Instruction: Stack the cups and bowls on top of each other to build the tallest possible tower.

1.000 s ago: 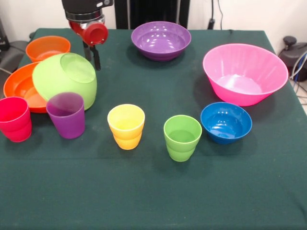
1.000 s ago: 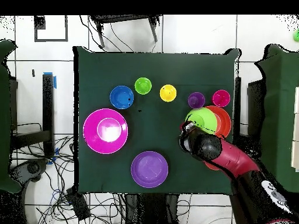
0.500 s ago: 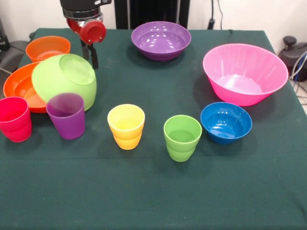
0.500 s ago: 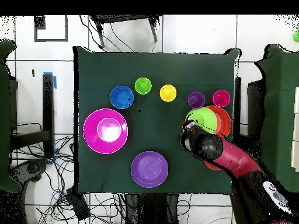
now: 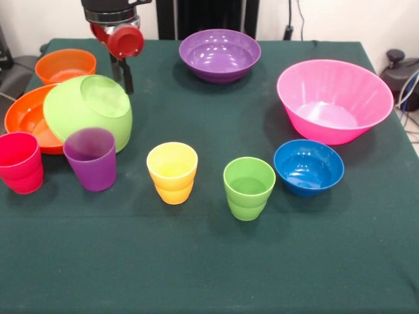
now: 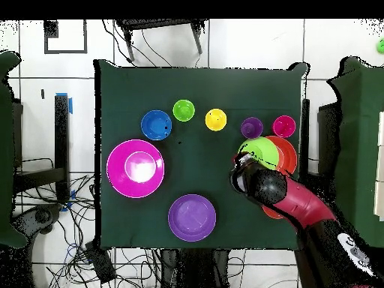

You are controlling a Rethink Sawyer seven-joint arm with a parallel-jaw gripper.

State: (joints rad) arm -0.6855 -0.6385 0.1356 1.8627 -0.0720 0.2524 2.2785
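No tower stood yet: my lime bowl [image 5: 88,111] lay tipped in the orange bowl [image 5: 26,118] by the table's edge; whether the gripper [image 5: 123,73] was closed, I couldn't tell.

No text, label or number seems readable on anything here.
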